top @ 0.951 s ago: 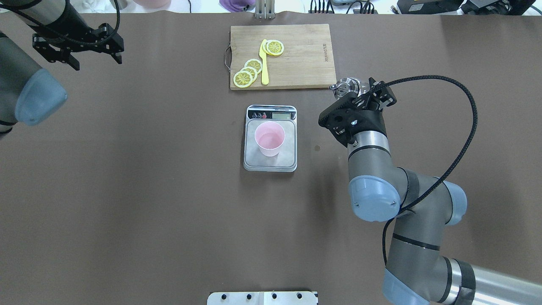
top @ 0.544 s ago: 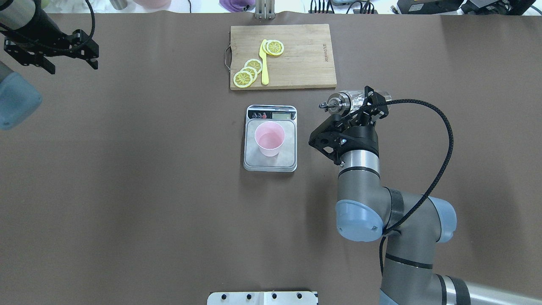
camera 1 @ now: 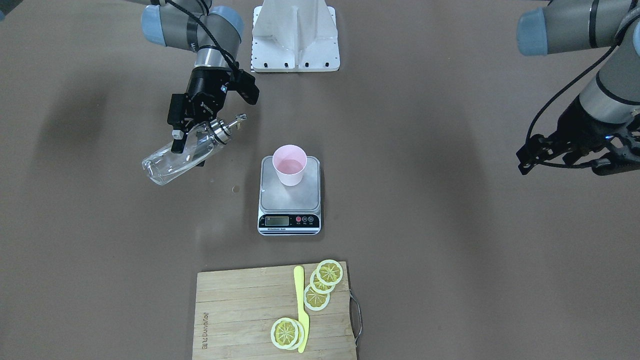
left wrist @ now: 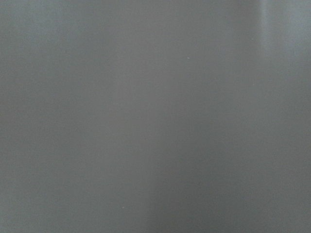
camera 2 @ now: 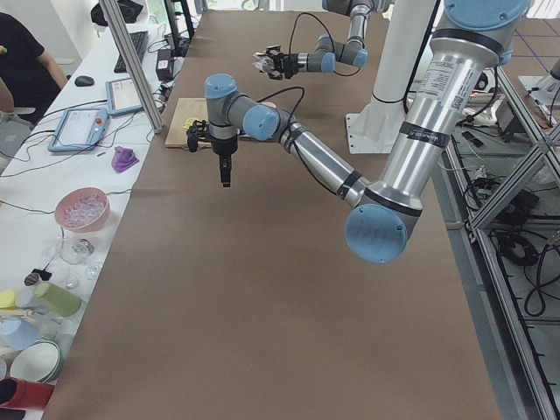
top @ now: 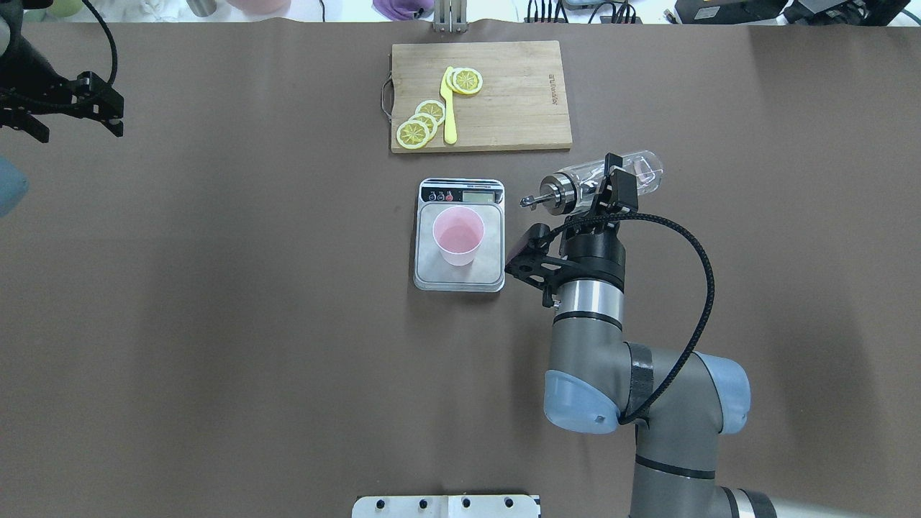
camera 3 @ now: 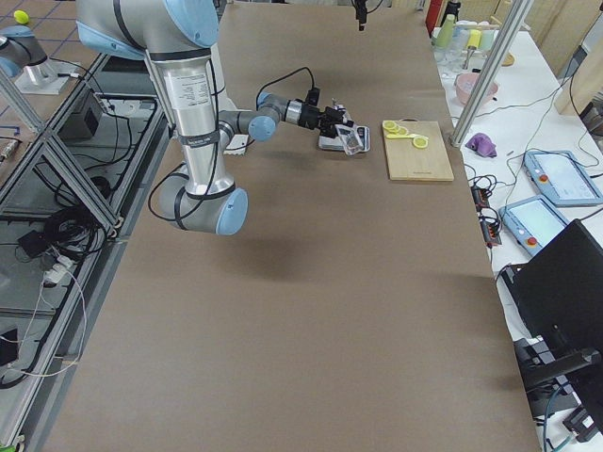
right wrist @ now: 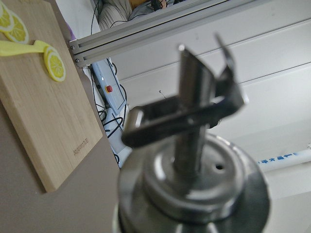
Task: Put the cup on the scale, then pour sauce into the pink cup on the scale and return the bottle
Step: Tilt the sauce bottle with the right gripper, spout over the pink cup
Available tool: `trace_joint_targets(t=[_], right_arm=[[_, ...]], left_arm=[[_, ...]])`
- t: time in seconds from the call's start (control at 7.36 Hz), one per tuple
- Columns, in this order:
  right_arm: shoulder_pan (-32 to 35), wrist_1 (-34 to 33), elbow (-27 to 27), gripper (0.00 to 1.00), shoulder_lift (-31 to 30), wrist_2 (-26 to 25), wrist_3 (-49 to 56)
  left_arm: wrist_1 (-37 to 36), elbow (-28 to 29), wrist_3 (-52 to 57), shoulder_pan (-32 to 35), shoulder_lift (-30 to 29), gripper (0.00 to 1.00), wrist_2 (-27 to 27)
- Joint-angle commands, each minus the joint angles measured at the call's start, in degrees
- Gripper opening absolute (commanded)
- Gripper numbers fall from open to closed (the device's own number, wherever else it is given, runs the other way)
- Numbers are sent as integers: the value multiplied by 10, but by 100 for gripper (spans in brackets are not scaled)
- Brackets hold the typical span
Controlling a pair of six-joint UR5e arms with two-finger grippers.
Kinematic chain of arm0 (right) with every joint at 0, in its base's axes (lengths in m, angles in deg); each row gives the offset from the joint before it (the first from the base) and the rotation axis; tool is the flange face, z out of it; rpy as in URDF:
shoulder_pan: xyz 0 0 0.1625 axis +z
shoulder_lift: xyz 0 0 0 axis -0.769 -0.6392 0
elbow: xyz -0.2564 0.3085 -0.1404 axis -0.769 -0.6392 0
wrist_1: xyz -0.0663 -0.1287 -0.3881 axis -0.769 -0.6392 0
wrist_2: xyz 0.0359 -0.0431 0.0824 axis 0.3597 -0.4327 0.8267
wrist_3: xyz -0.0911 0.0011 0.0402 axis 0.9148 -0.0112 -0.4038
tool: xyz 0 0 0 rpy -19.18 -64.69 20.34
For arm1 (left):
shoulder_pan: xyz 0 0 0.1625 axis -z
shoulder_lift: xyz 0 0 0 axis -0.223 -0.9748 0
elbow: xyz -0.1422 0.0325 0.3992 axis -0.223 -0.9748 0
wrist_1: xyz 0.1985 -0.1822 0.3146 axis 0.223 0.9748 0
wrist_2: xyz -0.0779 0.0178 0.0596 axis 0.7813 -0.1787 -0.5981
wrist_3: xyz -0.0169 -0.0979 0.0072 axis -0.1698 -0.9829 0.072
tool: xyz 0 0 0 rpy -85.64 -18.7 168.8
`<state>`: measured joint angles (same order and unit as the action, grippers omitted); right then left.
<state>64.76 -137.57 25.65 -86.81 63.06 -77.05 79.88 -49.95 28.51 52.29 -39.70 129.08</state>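
The glass bottle [camera 1: 162, 170] is smooth and can break — grip its middle. The right gripper [camera 1: 186, 147] squeezes it, tipped, right of the cup [camera 1: 289, 165] on the scale [camera 1: 290, 200]. The left gripper [top: 75, 122] has its jaws apart.

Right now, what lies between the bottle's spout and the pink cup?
Nothing stands between them. In the overhead view, only bare platform of the scale and a narrow strip of table separate the spout from the cup.
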Motion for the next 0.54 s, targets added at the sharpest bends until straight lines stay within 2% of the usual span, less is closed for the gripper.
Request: trace_joint_targets(t=[0.0, 0.41], right_arm=[[-3, -7, -45, 0, 45, -30, 23], [2, -4, -93, 0, 58, -46, 47]], left_arm=[[2, -4, 1, 8, 26, 98, 1], [1, -6, -6, 13, 38, 98, 1]])
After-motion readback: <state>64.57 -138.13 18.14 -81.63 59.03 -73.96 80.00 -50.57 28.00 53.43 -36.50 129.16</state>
